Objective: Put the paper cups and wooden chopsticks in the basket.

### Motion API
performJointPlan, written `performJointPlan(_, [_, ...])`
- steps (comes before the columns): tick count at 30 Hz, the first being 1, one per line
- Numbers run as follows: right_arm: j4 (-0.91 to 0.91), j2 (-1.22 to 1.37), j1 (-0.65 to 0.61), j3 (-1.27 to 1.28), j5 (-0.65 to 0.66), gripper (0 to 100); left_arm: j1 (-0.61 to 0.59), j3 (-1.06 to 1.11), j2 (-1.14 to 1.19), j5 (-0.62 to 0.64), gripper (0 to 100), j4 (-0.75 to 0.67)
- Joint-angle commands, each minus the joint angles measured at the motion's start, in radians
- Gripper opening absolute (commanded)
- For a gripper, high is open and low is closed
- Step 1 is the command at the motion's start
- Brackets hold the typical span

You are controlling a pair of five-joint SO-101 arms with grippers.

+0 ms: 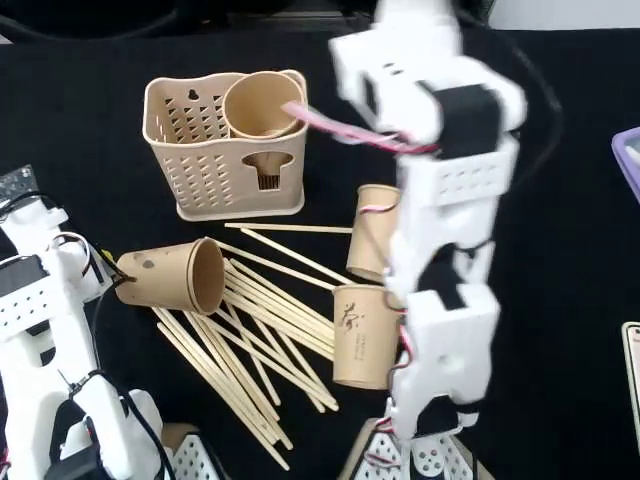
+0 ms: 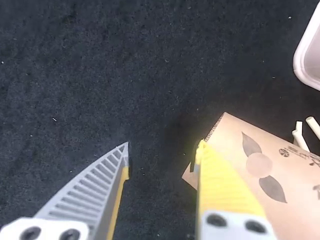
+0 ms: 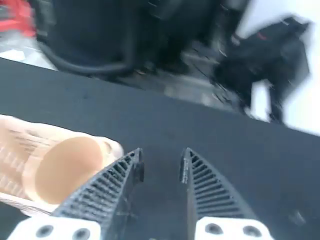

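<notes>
High view: cup behind right arm

Black table cloth (purple object at its edge)

Left gripper: a grey finger with a ribbed face and a yellow strip along the edge that faces the gap. Opposite it is a yellow finger, also ribbed. The white bases behind the jaws have dark round screw holes.
Right gripper: black tapering fingers with toothed ridges on the sides turned to the gap. The white mounts behind them each have two dark screw holes.
Right arm: blocky white plastic segments with black motor blocks set into them, and one white panel dotted with small holes.
Pink cable: a flat bundle leaving the right arm's upper segment.
Left arm: white segments with rows of small holes, black motor parts and a thin black cable.
</notes>
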Motion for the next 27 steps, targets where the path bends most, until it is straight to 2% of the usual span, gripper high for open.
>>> performJointPlan(1, [0.031, -0.122, 0.129, 0.271, 0.026, 12.4, -0.005, -0.008, -0.018, 0.005, 22, -0.020])
performJointPlan(3, [0.029, -0.150, 0.163, 0.444, 0.104, 12.4, -0.005, -0.008, -0.018, 0.005, 22, -0.021])
performJointPlan(6, [0.018, -0.162, 0.172, 0.685, 0.302, 12.4, -0.005, -0.008, -0.018, 0.005, 22, -0.021])
performJointPlan(8, [-0.038, -0.162, 0.173, 0.814, 0.446, 12.4, -0.005, -0.008, -0.018, 0.005, 22, -0.021])
performJointPlan(11, [-0.144, -0.162, 0.184, 0.960, 0.597, 13.9, -0.005, -0.008, -0.015, 0.005, 22, -0.021])
performJointPlan(16, [-0.186, -0.162, 0.181, 1.073, 0.718, 25.8, -0.005, -0.008, -0.012, 0.002, 22, -0.021])
performJointPlan(27, [-0.178, -0.170, 0.175, 1.201, 0.959, 24.3, -0.005, -0.008, -0.011, 0.002, 22, -0.021])
